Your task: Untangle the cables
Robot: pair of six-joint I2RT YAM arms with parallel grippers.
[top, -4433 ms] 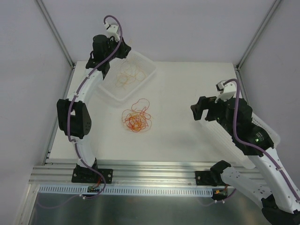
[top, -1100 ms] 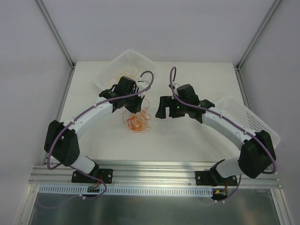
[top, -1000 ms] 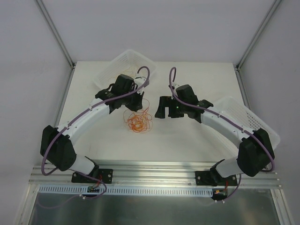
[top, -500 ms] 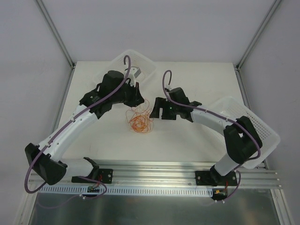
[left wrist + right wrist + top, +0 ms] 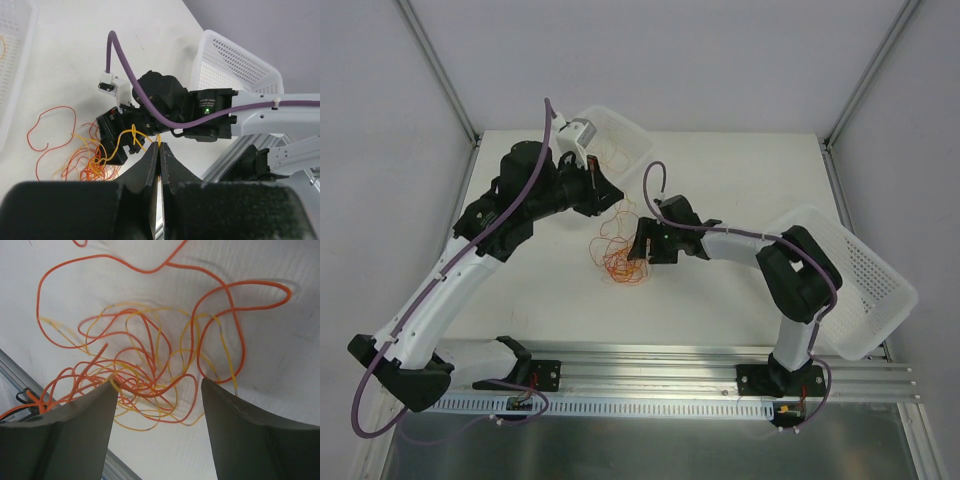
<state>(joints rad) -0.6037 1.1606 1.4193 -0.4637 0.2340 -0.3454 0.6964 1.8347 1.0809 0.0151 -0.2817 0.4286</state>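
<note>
A strand of the cables (image 5: 617, 255) is pinched in the clenched left gripper (image 5: 159, 148), raised above the table (image 5: 740, 170). The tangle there is straddled by the right gripper (image 5: 159, 390), jaws spread, held low.

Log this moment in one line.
left gripper: shut on yellow cable | right gripper: open, over tangle | stage: untangling not done
</note>
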